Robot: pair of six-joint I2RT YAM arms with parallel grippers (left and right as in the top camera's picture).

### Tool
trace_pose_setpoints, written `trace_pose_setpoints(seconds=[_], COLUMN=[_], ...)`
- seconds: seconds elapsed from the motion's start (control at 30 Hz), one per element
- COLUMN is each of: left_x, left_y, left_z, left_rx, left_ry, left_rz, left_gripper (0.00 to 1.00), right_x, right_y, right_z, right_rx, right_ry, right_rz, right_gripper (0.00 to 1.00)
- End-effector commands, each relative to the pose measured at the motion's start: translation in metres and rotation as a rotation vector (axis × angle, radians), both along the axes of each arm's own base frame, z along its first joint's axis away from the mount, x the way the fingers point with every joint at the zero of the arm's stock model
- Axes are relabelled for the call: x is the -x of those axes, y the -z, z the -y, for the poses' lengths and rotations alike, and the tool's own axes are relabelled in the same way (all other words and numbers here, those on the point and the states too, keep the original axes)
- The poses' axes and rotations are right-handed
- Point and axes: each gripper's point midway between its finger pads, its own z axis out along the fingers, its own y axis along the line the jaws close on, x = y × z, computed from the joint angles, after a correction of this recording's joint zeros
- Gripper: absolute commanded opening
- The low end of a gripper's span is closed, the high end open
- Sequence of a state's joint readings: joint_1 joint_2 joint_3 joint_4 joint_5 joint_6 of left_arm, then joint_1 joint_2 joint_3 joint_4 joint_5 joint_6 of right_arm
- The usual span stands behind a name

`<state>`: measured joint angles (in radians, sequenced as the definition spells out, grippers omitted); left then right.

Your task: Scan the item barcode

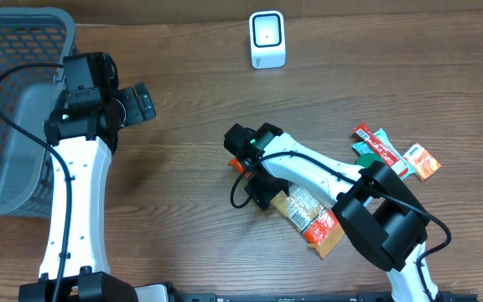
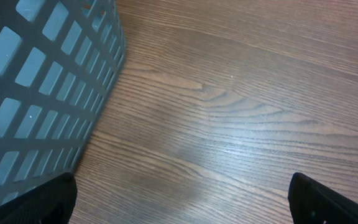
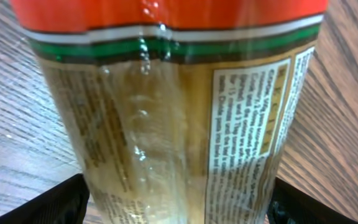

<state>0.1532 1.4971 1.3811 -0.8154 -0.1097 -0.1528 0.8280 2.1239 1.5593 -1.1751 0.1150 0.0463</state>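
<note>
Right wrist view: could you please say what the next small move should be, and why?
Probably close the right gripper on the snack packet: its fingers stand open on either side of the packet, which lies on the table, well away from the scanner.

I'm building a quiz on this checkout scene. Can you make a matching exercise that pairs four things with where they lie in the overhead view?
Things:
1. grey plastic mesh basket
2. white box-shaped barcode scanner
3. orange and clear snack packet
4. pile of colourful snack bars

Places:
A. near half, just right of centre
B. far edge, centre
C. left side, far corner
D. right side

Pairs: 1-C, 2-B, 3-A, 4-D
</note>
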Motion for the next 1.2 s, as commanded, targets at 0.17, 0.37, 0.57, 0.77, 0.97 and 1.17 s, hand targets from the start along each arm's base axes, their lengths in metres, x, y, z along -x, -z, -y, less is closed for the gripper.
trace_pose_setpoints(seconds=[0.17, 0.37, 0.57, 0.77, 0.97, 1.17], left_x=[-0.003, -0.003, -0.003, -0.003, -0.003, -0.003], left_y=[-0.002, -0.002, -0.002, -0.002, -0.002, -0.002], left_z=[-0.002, -0.003, -0.002, -0.002, -0.002, -0.002], left_rx=[-0.016, -0.016, -0.016, -0.016, -0.016, -0.016], left_ry=[0.009, 0.009, 0.009, 0.009, 0.009, 0.009], left_rz=[0.002, 0.002, 0.002, 0.002, 0.002, 0.002], left_gripper=[1.0, 1.0, 1.0, 1.0, 1.0, 1.0], right_x=[0.001, 0.003, 0.02, 0.021, 0.02, 0.019], right_y=[0.003, 0.006, 0.028, 0.039, 0.04, 0.04], right_z=[0.002, 0.011, 0.02, 0.021, 0.02, 0.019], right_rx=[-0.017, -0.01, -0.007, -0.02, -0.027, -0.029], right_ry=[0.0, 0.022, 0.031, 0.03, 0.029, 0.028], right_rz=[-0.047, -0.075, -0.127, -0.115, -0.111, -0.108], right_gripper=[0.91, 0.91, 0.9, 0.52, 0.36, 0.23])
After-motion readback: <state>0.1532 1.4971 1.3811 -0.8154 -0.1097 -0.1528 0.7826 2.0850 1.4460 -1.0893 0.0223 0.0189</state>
